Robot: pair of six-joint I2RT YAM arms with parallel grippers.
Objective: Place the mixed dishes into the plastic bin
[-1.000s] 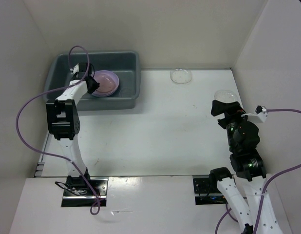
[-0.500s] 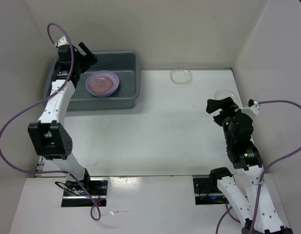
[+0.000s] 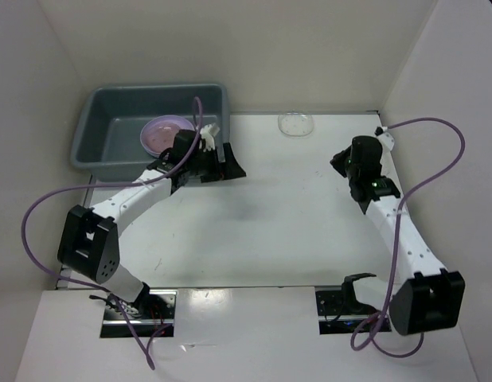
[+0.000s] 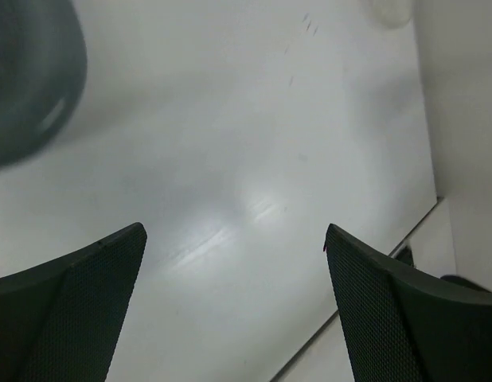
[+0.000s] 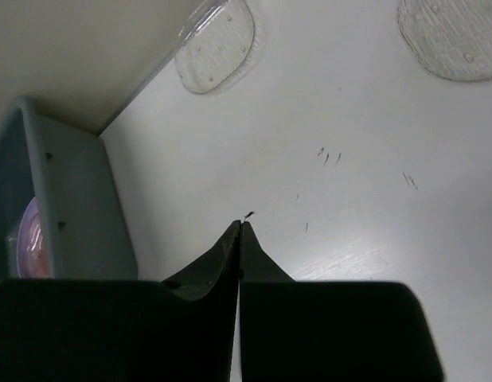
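Note:
The dark gray plastic bin [image 3: 111, 139] stands at the back left with a lavender plate [image 3: 161, 134] inside; the right wrist view shows its pink edge [image 5: 31, 239] in the bin [image 5: 79, 207]. My left gripper [image 3: 230, 163] hovers open just right of the bin's front corner, with only bare table between its fingers [image 4: 234, 239]. A clear shallow bowl [image 3: 296, 124] lies by the back wall. My right gripper [image 3: 337, 162] is shut on nothing [image 5: 240, 224], above the table right of centre. The right wrist view shows this bowl [image 5: 216, 44] and a second clear dish [image 5: 453, 36].
White walls close in the back and both sides. The bin's rounded corner [image 4: 23, 79] fills the upper left of the left wrist view, and the table's edge [image 4: 413, 231] runs along its right. Purple cables loop from both arms.
My left arm has swung out of the bin to the table beside it, jaws now wide. My right gripper has shut and moved toward the back left, over where the clear dish showed.

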